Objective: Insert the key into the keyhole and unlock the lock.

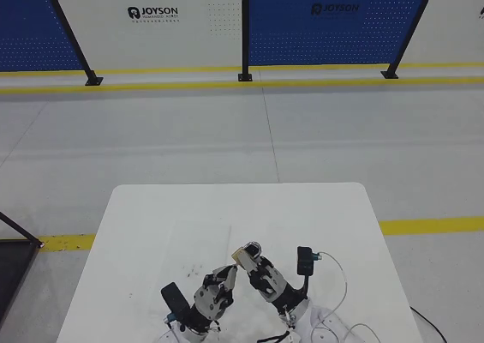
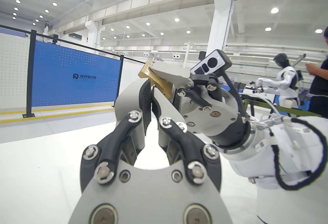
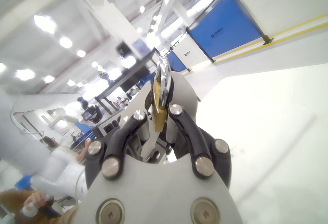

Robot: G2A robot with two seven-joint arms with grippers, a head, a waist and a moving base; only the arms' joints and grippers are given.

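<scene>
You have one brass padlock with a chrome shackle (image 3: 159,109), held near the 6 o'clock edge of the one white table (image 1: 224,214). There are two grippers. The right gripper (image 3: 164,92) is clamped on the padlock's body. The left gripper (image 2: 151,88), at the padlock's 7 o'clock, has its pads pressed together, contents indiscernible. Blue and white barrier panels (image 1: 19,34) stand at 12 o'clock.

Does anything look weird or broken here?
Nothing looks broken. The right hand holds the brass padlock tilted in the air, the left hand close beside it. Just some dark specks on the white table.
</scene>
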